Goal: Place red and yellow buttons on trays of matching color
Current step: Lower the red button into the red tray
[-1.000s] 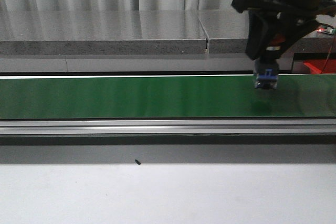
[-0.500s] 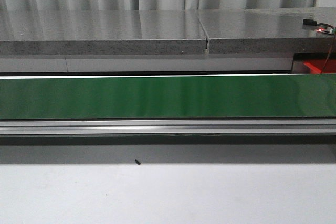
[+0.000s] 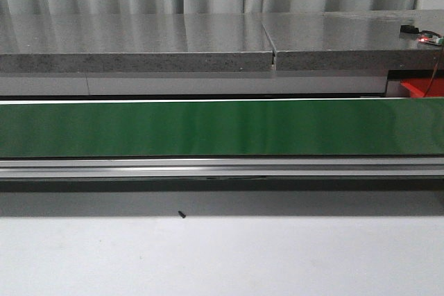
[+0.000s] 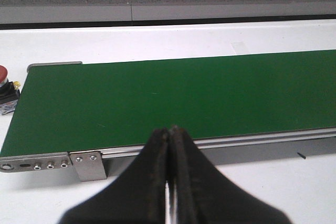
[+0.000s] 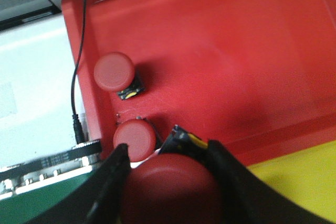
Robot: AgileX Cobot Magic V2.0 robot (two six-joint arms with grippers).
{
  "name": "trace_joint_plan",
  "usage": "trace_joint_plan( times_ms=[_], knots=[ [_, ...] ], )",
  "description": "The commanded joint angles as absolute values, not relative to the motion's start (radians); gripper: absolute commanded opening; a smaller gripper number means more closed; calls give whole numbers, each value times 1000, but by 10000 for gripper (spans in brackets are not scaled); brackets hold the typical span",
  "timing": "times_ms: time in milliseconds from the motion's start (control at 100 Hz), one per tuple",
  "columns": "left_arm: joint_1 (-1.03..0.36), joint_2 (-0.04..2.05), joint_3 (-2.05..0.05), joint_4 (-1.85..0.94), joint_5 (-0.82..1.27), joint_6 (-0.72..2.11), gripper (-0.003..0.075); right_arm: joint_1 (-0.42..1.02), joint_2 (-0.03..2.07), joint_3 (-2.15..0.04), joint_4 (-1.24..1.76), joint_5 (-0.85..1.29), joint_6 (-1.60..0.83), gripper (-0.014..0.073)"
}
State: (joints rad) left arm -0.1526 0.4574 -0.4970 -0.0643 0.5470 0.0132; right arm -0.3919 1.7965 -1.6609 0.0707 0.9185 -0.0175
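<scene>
1. We see a white table (image 3: 222, 261) carrying a green conveyor belt (image 3: 208, 128).
2. A small dark speck (image 3: 182, 214) lies on it.
3. A red button (image 4: 4, 85) stands just beside the belt's end.

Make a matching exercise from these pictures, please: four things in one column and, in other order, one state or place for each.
Things:
1. left gripper
2. right gripper
3. green belt
4. red tray

States or places:
A. carries no buttons in the front view
B. holds two red buttons
C. fingers pressed together, nothing between them
D. closed on a red button, over the tray edge

Pairs: 1-C, 2-D, 3-A, 4-B
</scene>
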Motion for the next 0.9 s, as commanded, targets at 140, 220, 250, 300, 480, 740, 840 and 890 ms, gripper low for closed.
trace_joint_plan(
  times_ms=[140, 220, 250, 300, 480, 740, 840, 890],
  knots=[
    [-162, 460, -525, -68, 470, 6, -19, -401, 1864, -1802, 86, 844, -21, 234],
    [-162, 460, -525, -68, 470, 6, -19, -401, 1903, -1837, 86, 844, -21, 234],
    [-162, 460, -525, -68, 470, 6, -19, -401, 1917, -1845, 86, 844, -21, 234],
    [-162, 460, -525, -68, 470, 6, -18, -403, 1940, -1861, 86, 843, -21, 234],
    [-162, 460, -525, -68, 470, 6, -18, -403, 2018, -1913, 93, 824, -21, 234],
    [-162, 460, -525, -68, 470, 6, -19, -403, 2104, -1964, 108, 780, -21, 234],
    [-162, 460, -525, -68, 470, 6, -19, -403, 2126, -1964, 111, 755, -21, 234],
    [-162, 460, -525, -68, 470, 6, -19, -403, 2137, -1964, 111, 747, -21, 234]
  ],
)
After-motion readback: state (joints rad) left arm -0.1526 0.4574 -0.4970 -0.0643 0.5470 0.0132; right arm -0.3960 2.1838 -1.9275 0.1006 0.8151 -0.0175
